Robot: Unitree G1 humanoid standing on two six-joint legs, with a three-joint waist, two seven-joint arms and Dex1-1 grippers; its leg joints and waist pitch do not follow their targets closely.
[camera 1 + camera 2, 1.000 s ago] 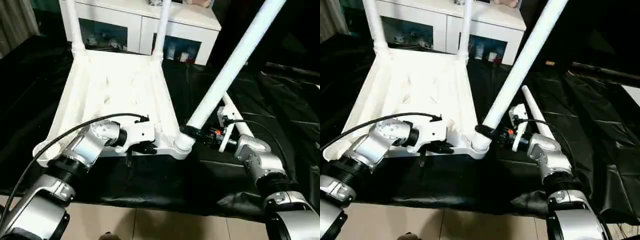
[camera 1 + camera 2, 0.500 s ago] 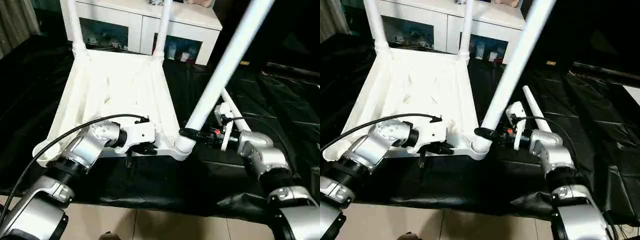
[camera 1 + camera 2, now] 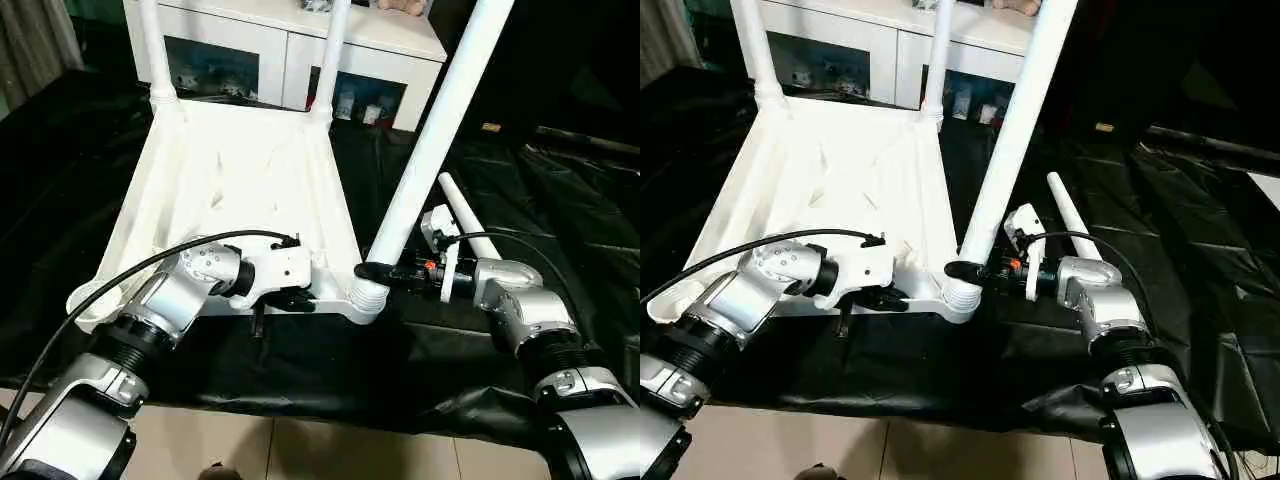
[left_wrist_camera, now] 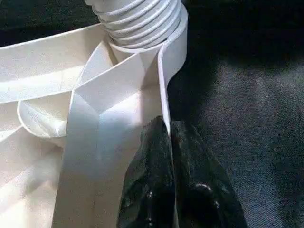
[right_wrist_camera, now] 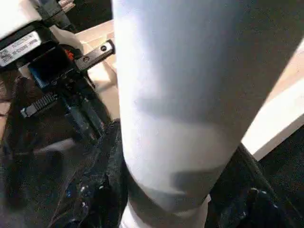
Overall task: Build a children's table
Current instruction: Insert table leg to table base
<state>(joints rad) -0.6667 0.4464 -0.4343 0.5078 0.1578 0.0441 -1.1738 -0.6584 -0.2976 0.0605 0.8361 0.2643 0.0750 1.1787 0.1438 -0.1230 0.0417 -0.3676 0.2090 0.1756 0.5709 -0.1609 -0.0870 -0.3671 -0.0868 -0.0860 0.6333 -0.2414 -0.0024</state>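
The big white plastic square tabletop (image 3: 235, 190) lies upside down on the black sheet (image 3: 560, 210), filling the middle and left of the frame, just where it was a second ago. The long white tube leg (image 3: 430, 140) I am fitting has tipped up: before it leaned far to the upper right, and now it stands much closer to straight in the round corner socket (image 3: 366, 296) at the lower middle. Its top is cut off by the frame's upper edge.

My right gripper (image 3: 372, 271) is closed around that leg, just above the socket. My left gripper (image 4: 167, 142) is pinched shut on the tabletop's thin near rim.

Two more legs (image 3: 155, 50) stand in the far corners, their tops cut off too. One loose leg (image 3: 465, 215) lies at the right, partly hidden behind my right wrist.
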